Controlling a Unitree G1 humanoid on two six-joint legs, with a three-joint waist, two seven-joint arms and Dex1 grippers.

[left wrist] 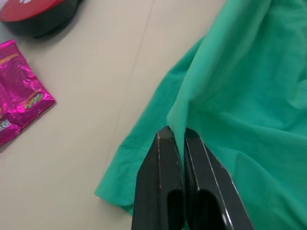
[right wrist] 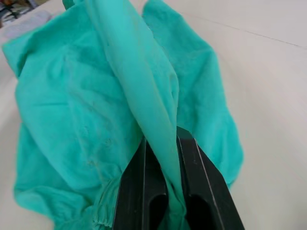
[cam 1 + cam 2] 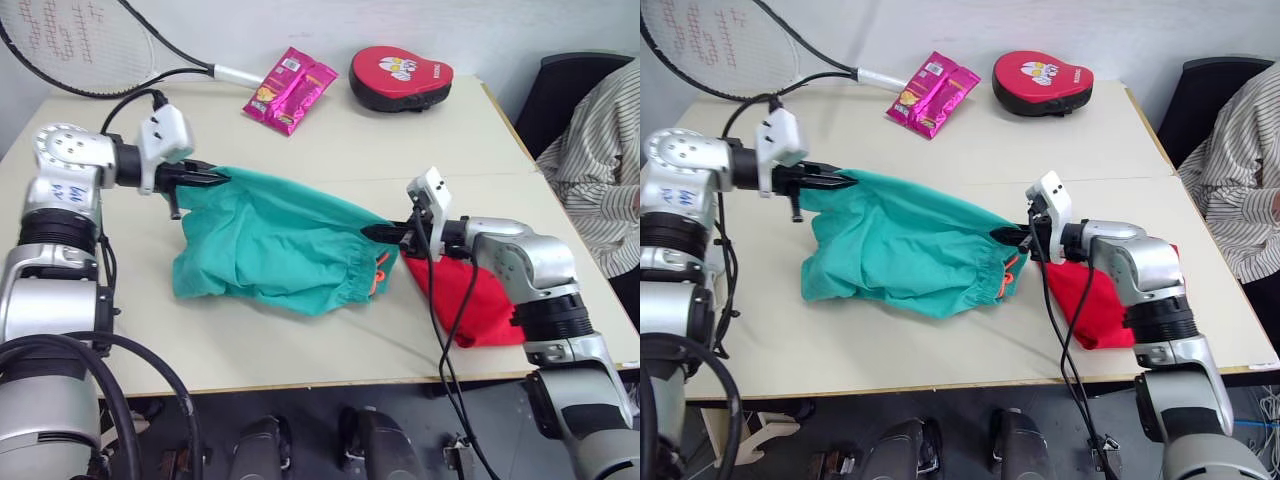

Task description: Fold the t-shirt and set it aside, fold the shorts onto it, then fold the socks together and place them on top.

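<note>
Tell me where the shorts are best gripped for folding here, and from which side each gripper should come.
At the top edge's two ends, as now: the left gripper is shut on one end of the shorts from the robot's left, the right gripper on the other near the gathered waistband from the right. The edge spans between them while the rest sags to the table, probably easy to lay onto the t-shirt.

I cannot read any text with certainty. The pink snack packets (image 3: 290, 89) carry a small printed label, too small to read. The red oval pad (image 3: 400, 75) has white markings and letters on top, but I cannot make them out.
</note>
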